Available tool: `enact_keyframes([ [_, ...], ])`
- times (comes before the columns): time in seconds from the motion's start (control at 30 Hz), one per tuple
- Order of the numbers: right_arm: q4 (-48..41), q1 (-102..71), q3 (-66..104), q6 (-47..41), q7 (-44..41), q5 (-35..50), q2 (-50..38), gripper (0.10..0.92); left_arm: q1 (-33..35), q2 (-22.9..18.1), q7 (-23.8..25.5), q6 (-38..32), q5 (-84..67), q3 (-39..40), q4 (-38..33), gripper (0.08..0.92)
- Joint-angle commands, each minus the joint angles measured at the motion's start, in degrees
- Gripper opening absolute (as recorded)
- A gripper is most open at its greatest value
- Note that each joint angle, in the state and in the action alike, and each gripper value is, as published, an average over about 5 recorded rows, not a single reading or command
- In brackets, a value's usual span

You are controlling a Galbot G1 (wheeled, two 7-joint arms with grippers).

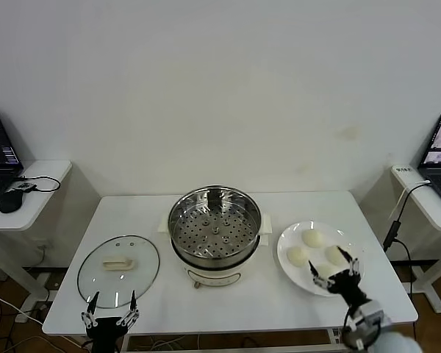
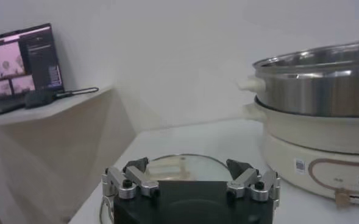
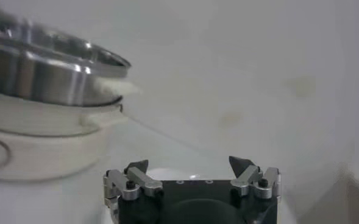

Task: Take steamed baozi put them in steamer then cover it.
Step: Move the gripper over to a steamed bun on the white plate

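Reaching the right gripper (image 1: 331,266), jaws wide and empty, over the buns (image 1: 313,238) on the plate (image 1: 288,239); next, lowering and closing on one for the steamer (image 1: 214,224), left gripper (image 1: 111,303) idle, equally agape.

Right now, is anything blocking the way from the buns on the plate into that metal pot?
Nothing visible does. The steamer is uncovered, its lid lying flat on the table to its left. The buns sit on the plate right of it, with the open right gripper above them.
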Motion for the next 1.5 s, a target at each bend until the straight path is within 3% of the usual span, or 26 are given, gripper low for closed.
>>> enact_keyframes([
  [0.03,-10.97,18.34,-6.25,-3.96,-15.85,-14.09,-18.40,0.823,-1.02,0.98,-0.02,2.81,5.54,-0.01,-0.55,0.823],
  [0.3,-22.80,42.27,-28.46,-1.40,-33.26,-17.93,-25.23,0.823,-1.35,0.89,0.04,3.29,6.04,-0.64,-0.32,0.823],
  [0.67,-37.13,68.85,-58.84,3.00,-48.45,-13.02,-19.25,0.823,-1.43,0.89,0.20,3.79,6.34,-1.75,0.05,0.823],
  [1.0,-46.09,76.37,-70.55,4.72,-50.26,-10.15,-11.14,0.823,-1.83,1.24,0.26,3.76,6.53,-2.42,0.72,0.823],
  [1.5,-53.45,73.85,-68.41,4.66,-47.59,-13.68,-3.44,0.823,-2.44,1.93,0.21,3.15,6.83,-3.29,2.11,0.823],
])
